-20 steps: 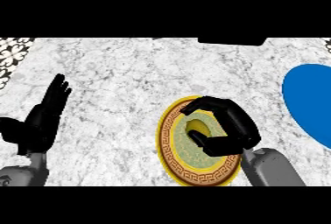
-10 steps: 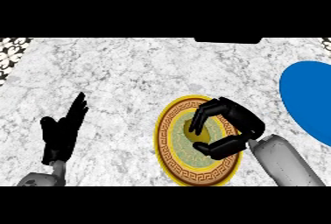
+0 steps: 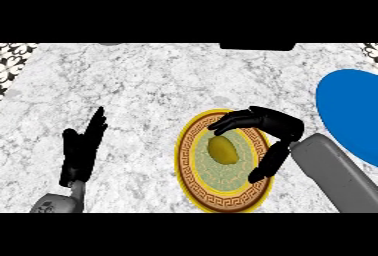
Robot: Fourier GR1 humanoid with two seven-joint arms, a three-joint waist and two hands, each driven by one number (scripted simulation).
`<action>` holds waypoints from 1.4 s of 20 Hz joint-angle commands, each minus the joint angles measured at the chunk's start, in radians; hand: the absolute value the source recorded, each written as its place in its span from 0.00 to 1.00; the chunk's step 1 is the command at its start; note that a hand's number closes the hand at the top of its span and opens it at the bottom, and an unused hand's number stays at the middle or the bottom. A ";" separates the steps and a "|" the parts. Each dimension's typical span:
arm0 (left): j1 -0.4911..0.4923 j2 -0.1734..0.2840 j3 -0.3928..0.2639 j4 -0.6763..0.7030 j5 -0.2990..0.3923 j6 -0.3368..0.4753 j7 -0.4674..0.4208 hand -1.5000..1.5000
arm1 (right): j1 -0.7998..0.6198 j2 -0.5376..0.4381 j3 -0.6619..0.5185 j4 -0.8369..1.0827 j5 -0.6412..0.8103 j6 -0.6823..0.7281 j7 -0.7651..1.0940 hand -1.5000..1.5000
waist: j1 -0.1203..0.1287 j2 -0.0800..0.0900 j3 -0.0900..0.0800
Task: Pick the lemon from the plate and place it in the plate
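Head view, looking steeply down at the marble counter (image 3: 170, 80): the lemon (image 3: 223, 150) lies on the pale green centre of the yellow-rimmed plate (image 3: 193, 186), slightly above and left of the plate's middle, long axis tilted toward the upper left. My right hand (image 3: 275, 129) is positioned over the right half of this plate, with the grey forearm entering from the lower right. Its fingers (image 3: 230, 122) arch over the top of the lemon and its thumb (image 3: 267, 162) points down along the lemon's right side. The two form an open curve around the fruit; a visible band of plate surface separates the thumb from the lemon, and I cannot tell whether the fingertips touch it. The blue plate (image 3: 353, 112) sits at the right edge of the view, well apart from the lemon and partly cut off. My left hand (image 3: 80, 150) rests at the lower left, fingers straight and pointing up, holding nothing.
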 commanded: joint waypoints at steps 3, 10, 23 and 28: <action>-0.010 -0.016 -0.005 0.018 -0.024 0.017 0.015 0.50 | -0.179 -0.055 0.047 0.100 0.217 -0.032 -0.118 0.00 | -0.007 -0.005 -0.002; 0.031 0.010 0.044 -0.001 -0.001 -0.009 -0.001 0.50 | -0.252 -0.045 0.174 0.017 0.364 0.022 0.031 0.00 | -0.031 -0.015 -0.003; 0.059 -0.038 0.029 -0.023 -0.060 -0.015 -0.009 0.50 | -0.290 0.087 0.201 0.171 0.566 0.092 0.059 0.00 | -0.028 -0.012 -0.002; -0.022 0.006 0.110 0.049 -0.019 -0.090 0.006 0.50 | -0.296 0.121 0.212 0.245 0.644 0.060 0.006 0.00 | -0.030 -0.010 -0.002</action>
